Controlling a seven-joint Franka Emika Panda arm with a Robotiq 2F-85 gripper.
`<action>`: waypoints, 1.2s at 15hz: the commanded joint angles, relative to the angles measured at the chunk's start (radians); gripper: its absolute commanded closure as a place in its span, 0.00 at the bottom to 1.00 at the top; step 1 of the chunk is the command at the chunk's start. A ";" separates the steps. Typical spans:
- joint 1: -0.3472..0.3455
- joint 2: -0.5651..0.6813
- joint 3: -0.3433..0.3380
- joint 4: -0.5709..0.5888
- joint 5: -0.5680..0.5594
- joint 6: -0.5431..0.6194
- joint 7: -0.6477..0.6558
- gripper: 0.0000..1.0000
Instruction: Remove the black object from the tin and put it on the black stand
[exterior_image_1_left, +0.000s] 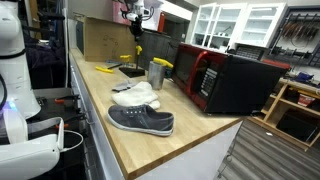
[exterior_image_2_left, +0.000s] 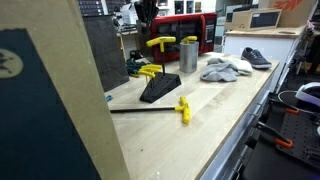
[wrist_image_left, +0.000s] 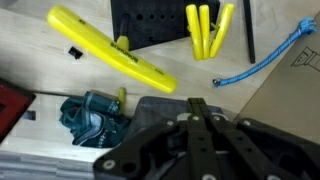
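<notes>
The silver tin (exterior_image_1_left: 156, 72) stands on the wooden table next to the white cloth; it also shows in an exterior view (exterior_image_2_left: 188, 56). A small yellow part (exterior_image_2_left: 190, 40) shows at its rim, and the rest of the black object is hidden inside. The low black stand (exterior_image_2_left: 157, 88) holds yellow-handled tools and also shows in the wrist view (wrist_image_left: 150, 22). My gripper (exterior_image_1_left: 135, 14) hangs high above the back of the table; in the wrist view (wrist_image_left: 199, 104) its fingers are pressed together with nothing visible between them. A blurred grey shape lies under them.
A grey shoe (exterior_image_1_left: 141, 121) and a white cloth (exterior_image_1_left: 136, 96) lie near the front. A red-and-black microwave (exterior_image_1_left: 222, 78) stands beside the tin. A flat yellow item (wrist_image_left: 108, 58), a teal object (wrist_image_left: 93, 120) and a blue cable (wrist_image_left: 262, 62) lie around the stand. A long yellow-handled tool (exterior_image_2_left: 182, 108) lies on the table.
</notes>
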 joint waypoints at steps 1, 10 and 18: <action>-0.012 -0.070 -0.017 0.021 -0.042 -0.041 0.012 1.00; -0.030 -0.242 -0.029 0.059 -0.106 -0.312 0.066 0.44; -0.042 -0.260 -0.040 0.085 -0.012 -0.505 0.144 0.10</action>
